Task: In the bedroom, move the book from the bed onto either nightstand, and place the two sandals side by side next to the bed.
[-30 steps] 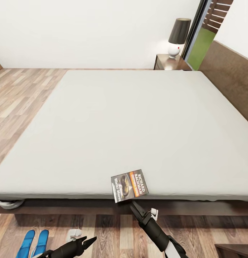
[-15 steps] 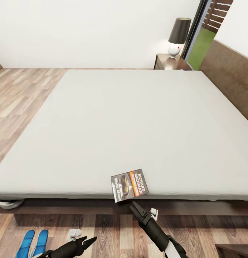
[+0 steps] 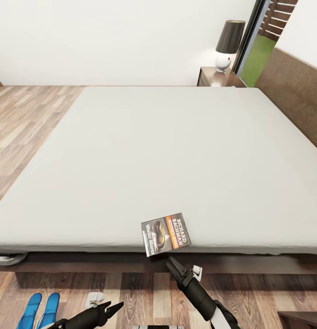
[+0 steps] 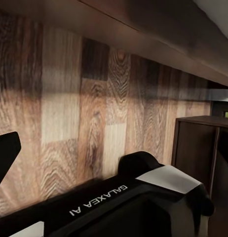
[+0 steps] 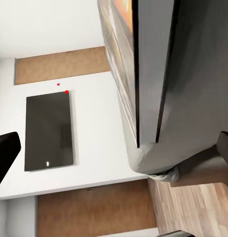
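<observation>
The book [image 3: 165,233] lies on the grey mattress of the bed [image 3: 176,151], at its near edge, with one corner hanging over. My right gripper [image 3: 173,265] is open just below that corner, fingers pointing up at it and holding nothing. In the right wrist view the book's edge [image 5: 121,54] and the mattress side lie ahead of the spread fingertips [image 5: 5,153]. My left gripper [image 3: 115,307] is open low over the floor and empty. The two blue sandals [image 3: 39,310] lie side by side on the floor, left of it. A nightstand [image 3: 216,77] stands beyond the bed's far side.
A dark-shaded lamp [image 3: 229,43] stands on the far nightstand. The brown headboard [image 3: 295,96] runs along the right. A dark cabinet corner [image 3: 302,320] shows at the lower right, and also as a cabinet [image 4: 193,143] in the left wrist view. White cloth [image 3: 9,259] lies under the bed's left corner.
The whole head view has shifted slightly, so the camera moved a little. The book and the sandals keep their places, and both grippers have moved slightly relative to them.
</observation>
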`<state>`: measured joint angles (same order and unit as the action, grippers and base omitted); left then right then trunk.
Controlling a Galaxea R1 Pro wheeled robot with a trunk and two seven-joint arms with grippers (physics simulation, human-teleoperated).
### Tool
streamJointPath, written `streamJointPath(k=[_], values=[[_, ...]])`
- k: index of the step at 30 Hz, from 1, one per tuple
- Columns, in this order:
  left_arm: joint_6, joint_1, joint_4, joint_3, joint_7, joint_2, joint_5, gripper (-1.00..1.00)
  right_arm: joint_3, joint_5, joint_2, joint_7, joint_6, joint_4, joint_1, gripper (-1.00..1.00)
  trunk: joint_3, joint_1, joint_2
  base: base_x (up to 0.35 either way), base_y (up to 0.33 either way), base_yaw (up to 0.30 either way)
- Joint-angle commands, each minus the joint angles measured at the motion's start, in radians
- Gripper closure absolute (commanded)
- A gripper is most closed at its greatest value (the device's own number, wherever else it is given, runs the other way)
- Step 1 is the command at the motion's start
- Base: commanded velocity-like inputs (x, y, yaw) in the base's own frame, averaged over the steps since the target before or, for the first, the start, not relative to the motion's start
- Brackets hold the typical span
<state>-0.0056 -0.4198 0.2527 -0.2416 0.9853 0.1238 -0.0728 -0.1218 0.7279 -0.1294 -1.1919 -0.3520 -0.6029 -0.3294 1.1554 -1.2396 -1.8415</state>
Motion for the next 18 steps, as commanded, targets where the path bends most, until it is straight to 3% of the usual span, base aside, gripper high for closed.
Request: streamJointPath(k=[1, 7, 18], values=[[-0.001, 0.0, -0.001, 0.002, 0.003, 0.0, -0.005, -1.0, -0.004, 0.001, -0.001, -0.003, -0.01, 0.0, 0.0, -1.0, 0.004, -0.004, -0.007, 0.0, 0.0, 0.0], [-0.001, 0.0, -0.001, 0.001, 0.003, 0.0, -0.006, -1.0, -0.004, 0.001, -0.001, -0.003, -0.01, 0.0, 0.0, -1.0, 0.023, -0.027, -0.049, 0.0, 0.0, 0.0], [-0.001, 0.0, -0.001, 0.001, 0.002, 0.0, -0.007, -1.0, -0.004, 0.001, -0.001, -0.003, -0.01, 0.0, 0.0, -1.0, 0.023, -0.027, -0.049, 0.0, 0.0, 0.0]])
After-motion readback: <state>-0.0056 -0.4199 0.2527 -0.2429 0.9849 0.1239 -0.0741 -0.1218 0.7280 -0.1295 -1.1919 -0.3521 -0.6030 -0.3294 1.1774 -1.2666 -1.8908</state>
